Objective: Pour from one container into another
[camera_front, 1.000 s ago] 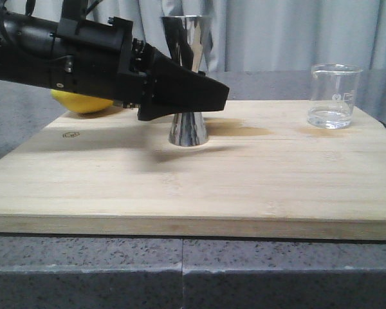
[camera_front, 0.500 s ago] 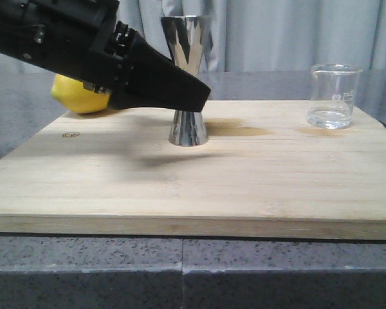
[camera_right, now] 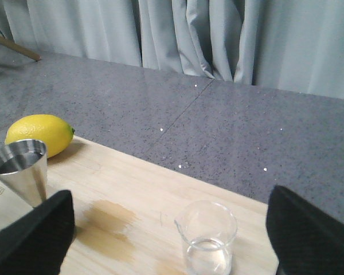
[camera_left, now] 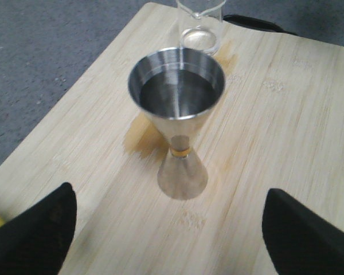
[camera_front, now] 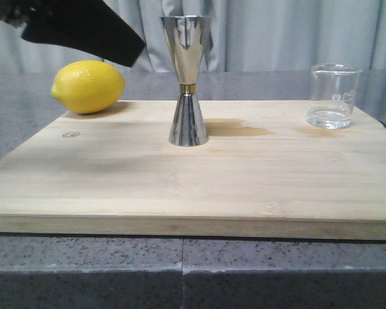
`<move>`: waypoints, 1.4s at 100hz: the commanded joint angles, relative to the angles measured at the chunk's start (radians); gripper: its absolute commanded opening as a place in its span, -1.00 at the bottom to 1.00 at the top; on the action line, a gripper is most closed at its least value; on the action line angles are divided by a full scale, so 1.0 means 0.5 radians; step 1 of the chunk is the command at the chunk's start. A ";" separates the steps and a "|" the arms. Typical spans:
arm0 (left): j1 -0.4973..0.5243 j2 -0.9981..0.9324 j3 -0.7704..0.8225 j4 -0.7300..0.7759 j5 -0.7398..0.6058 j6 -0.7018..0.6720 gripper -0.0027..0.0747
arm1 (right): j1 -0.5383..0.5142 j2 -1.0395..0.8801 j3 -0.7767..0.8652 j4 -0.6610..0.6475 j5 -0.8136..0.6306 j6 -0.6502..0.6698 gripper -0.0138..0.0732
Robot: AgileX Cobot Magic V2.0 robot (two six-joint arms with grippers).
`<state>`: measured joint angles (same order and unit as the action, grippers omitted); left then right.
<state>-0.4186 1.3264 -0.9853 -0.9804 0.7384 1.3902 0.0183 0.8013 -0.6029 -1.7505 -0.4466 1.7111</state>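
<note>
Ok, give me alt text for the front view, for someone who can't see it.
A polished steel double jigger with a gold waist band stands upright mid-board on a pale wooden cutting board. A lemon sits at the back left, and a small clear glass beaker holding a little clear liquid stands at the back right. The left arm's black tool hangs in the top left corner.

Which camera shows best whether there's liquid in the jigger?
The left wrist view: it looks down into the jigger, where liquid shows. The front view shows only its side; the right wrist view catches its upper cup at the edge.
</note>
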 commanded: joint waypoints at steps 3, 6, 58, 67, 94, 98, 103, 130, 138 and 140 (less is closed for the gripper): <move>-0.012 -0.248 -0.047 0.313 -0.064 -0.483 0.65 | -0.004 -0.017 -0.093 -0.190 -0.015 0.313 0.74; -0.012 -0.296 -0.047 0.419 -0.064 -0.649 0.65 | -0.004 -0.017 -0.103 -0.219 -0.039 0.370 0.74; -0.012 -0.954 -0.043 1.866 0.367 -2.757 0.64 | -0.013 -0.017 -0.173 -0.219 -0.221 0.515 0.74; -0.012 -1.034 -0.034 2.094 0.394 -3.074 0.64 | -0.013 -0.017 -0.173 -0.219 -0.239 0.528 0.74; -0.012 -1.226 0.128 2.339 0.345 -3.302 0.64 | -0.013 -0.017 -0.173 -0.219 -0.257 0.528 0.74; -0.012 -1.230 0.142 2.357 0.345 -3.302 0.64 | -0.013 -0.017 -0.173 -0.219 -0.257 0.528 0.73; -0.012 -1.230 0.156 2.366 0.345 -3.302 0.64 | -0.013 -0.017 -0.173 -0.219 -0.257 0.528 0.70; -0.012 -1.230 0.199 2.379 0.314 -3.302 0.11 | -0.013 -0.017 -0.173 -0.219 -0.257 0.528 -0.26; -0.012 -1.230 0.199 2.390 0.309 -3.302 -0.25 | -0.013 -0.017 -0.173 -0.219 -0.257 0.528 -0.52; -0.012 -1.230 0.199 2.396 0.309 -3.302 -0.31 | -0.013 -0.017 -0.173 -0.219 -0.257 0.528 -0.56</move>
<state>-0.4186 0.7133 -0.8627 0.1959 0.9632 -0.2477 0.0183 0.8013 -0.6518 -1.8437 -0.5926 1.9762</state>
